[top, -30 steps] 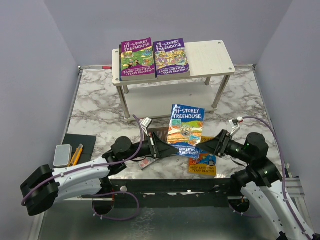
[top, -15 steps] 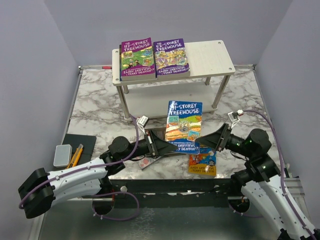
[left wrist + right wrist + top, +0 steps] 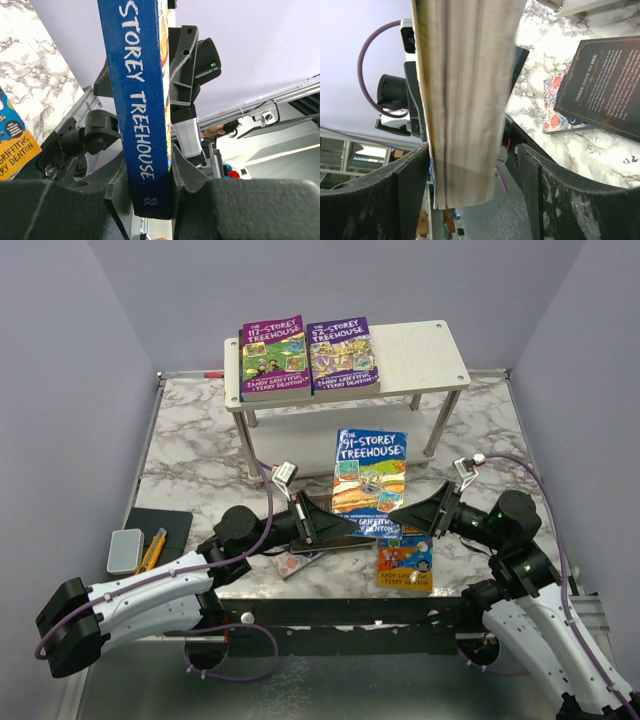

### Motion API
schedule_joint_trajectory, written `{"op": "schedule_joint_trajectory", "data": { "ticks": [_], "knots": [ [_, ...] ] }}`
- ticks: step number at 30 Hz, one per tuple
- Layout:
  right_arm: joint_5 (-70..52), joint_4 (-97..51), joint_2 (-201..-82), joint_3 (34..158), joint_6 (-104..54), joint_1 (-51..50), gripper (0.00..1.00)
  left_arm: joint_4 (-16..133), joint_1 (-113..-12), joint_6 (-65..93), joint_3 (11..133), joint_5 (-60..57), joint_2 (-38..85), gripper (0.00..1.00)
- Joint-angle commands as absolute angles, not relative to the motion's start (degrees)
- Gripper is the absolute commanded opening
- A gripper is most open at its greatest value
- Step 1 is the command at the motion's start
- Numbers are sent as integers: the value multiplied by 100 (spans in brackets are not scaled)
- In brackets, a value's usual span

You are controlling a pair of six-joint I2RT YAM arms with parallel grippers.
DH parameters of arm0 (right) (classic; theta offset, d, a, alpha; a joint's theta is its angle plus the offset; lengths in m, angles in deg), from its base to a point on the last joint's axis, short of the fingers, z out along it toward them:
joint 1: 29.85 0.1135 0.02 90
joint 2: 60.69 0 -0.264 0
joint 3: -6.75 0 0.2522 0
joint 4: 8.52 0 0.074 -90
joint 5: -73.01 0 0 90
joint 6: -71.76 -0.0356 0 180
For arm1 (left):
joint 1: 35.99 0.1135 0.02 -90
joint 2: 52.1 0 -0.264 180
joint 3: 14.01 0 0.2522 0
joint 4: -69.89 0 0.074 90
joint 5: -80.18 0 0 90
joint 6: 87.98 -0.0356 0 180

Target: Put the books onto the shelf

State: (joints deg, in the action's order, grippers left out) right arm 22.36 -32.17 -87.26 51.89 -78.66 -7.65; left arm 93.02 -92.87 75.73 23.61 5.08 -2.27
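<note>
Above a half-covered orange book [image 3: 405, 566], left gripper [image 3: 347, 529] clamps the blue book [image 3: 370, 475]; right gripper [image 3: 409, 523] gapes around it.

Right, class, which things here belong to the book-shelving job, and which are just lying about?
Job: shelf; purple books on it; blue book, held up; orange book; dark book; floral book.
Lying about: grey case; dark mat.

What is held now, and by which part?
Left tool clamps the blue Treehouse book by its spine, near the bottom; right tool stands open around its page edge.
</note>
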Motion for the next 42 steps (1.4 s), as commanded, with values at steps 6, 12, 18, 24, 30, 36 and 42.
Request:
{"op": "schedule_joint_trajectory", "data": {
  "ticks": [6,12,18,24,30,36,42],
  "knots": [
    [2383,-2603,-8719,4916,-8159,-722,73,9656,-9312,7403,2790,356,-424,0],
    [2599,-1969,-8550,4791,-8714,-722,65,9525,-9317,7265,2760,257,-440,0],
    [2652,-1772,-8364,4875,-9134,-714,63,8833,-9318,6837,2843,-34,-523,0],
    [2615,-1771,-8500,5057,-9179,-708,60,8416,-9312,6523,3003,-249,-534,0],
    [2538,-1707,-8662,5215,-9203,-709,54,7887,-9312,6225,3212,-553,-557,0],
    [2432,-1500,-8842,5311,-9293,-644,49,7650,-9314,6098,3343,-822,-577,0],
    [2281,-1499,-9100,5466,-9230,-535,47,7643,-9314,6028,3455,-911,-565,0]
  ]
}}
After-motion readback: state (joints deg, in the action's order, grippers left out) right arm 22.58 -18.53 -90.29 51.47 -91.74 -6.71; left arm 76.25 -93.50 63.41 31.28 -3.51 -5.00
